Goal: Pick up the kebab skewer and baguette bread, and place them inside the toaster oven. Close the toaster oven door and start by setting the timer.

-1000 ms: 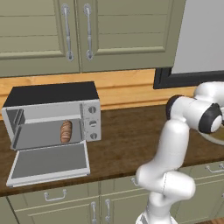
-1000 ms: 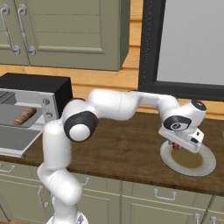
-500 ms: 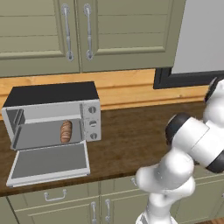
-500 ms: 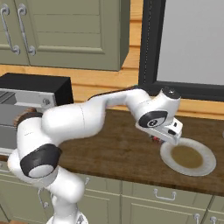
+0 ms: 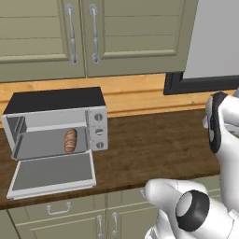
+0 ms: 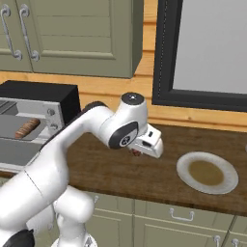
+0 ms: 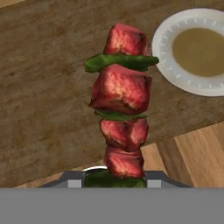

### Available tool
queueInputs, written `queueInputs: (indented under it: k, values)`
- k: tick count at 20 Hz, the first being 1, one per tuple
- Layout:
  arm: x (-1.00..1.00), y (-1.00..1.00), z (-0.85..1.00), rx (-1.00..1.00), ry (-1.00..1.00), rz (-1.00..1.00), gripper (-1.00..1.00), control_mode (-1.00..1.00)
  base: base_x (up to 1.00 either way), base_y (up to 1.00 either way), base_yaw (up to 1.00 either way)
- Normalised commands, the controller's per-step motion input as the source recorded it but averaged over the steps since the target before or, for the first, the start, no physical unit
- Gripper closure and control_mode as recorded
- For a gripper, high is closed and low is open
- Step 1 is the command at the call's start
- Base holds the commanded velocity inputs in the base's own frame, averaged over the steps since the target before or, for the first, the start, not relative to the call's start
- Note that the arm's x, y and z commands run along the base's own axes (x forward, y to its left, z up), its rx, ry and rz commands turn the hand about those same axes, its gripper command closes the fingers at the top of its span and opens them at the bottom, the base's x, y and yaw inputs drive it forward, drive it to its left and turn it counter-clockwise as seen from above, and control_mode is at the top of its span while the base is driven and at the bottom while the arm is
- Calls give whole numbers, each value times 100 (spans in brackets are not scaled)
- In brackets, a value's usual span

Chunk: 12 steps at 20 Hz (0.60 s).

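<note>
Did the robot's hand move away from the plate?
Yes. In the right base view the gripper, shut on the skewer, has swung left off the plate, toward the toaster oven.

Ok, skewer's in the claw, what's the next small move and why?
Probably swing the arm left toward the toaster oven. The claw is shut on the kebab skewer above the counter near the plate; the toaster oven door lies open, and the baguette bread already sits inside.
</note>
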Motion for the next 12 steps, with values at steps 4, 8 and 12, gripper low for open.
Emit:
queueInputs:
  k: [4, 8, 12]
  values:
    - [-40, 100, 57, 0, 1, 0, 100, -100, 0, 0, 0]
    - [-44, 100, 58, 0, 5, 0, 100, -100, 0, 0, 0]
    - [-52, 100, 49, 0, 5, 0, 100, -100, 0, 0, 0]
